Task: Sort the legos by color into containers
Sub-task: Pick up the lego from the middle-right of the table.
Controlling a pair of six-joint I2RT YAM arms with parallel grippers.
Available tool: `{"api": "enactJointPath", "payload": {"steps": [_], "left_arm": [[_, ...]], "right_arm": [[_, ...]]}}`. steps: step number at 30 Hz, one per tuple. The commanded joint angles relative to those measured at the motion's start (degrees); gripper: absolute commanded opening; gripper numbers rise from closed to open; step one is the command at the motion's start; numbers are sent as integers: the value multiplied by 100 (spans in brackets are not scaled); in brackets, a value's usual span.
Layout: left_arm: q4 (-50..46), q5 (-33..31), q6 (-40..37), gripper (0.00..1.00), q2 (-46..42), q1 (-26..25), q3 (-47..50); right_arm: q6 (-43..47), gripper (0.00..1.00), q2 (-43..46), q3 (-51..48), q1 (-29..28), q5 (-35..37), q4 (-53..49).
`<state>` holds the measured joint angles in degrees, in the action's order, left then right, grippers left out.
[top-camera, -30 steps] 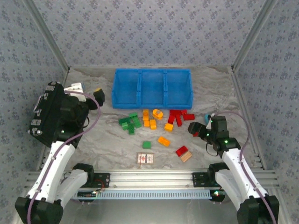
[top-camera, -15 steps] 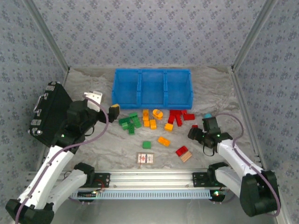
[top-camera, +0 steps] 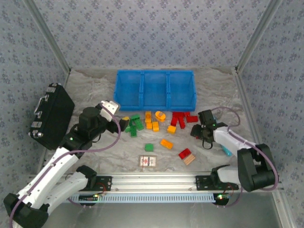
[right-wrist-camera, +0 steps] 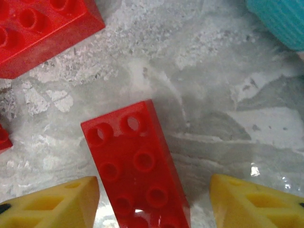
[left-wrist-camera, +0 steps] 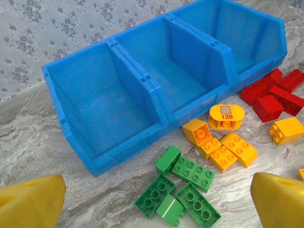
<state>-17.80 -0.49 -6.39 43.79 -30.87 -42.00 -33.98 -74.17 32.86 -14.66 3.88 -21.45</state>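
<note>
Left hand [left-wrist-camera: 156, 202] gaped wide above green bricks [left-wrist-camera: 183, 187] at mid-worktop. Right hand [right-wrist-camera: 153, 183], fingers apart, straddled a red brick [right-wrist-camera: 137, 166] toward the right edge. Blue bins [top-camera: 154, 90] sat along the far edge.

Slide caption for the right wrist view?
Right gripper straddles a long red lego on the marbled table, jaws not yet closed.

Red lego [right-wrist-camera: 135, 161] cropped at bottom edge.

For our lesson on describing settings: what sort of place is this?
Likely a robot test cell: robot arms on an aluminium rail, patterned screen walls, lego bricks staged before blue bins.
</note>
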Motion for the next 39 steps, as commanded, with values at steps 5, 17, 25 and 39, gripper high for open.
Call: {"api": "enactJointPath", "payload": {"steps": [5, 17, 25, 39], "left_arm": [[215, -61, -135, 100, 127, -33, 7], [111, 101, -157, 100, 420, -33, -89], [-9, 39, -275, 100, 481, -33, -178], [132, 24, -291, 100, 356, -33, -80]], "right_arm": [[167, 53, -570, 504, -242, 251, -161], [628, 30, -1022, 1166, -516, 211, -486], [1307, 29, -834, 3008, -692, 324, -1944], [2035, 33, -3338, 6281, -598, 472, -1854]]}}
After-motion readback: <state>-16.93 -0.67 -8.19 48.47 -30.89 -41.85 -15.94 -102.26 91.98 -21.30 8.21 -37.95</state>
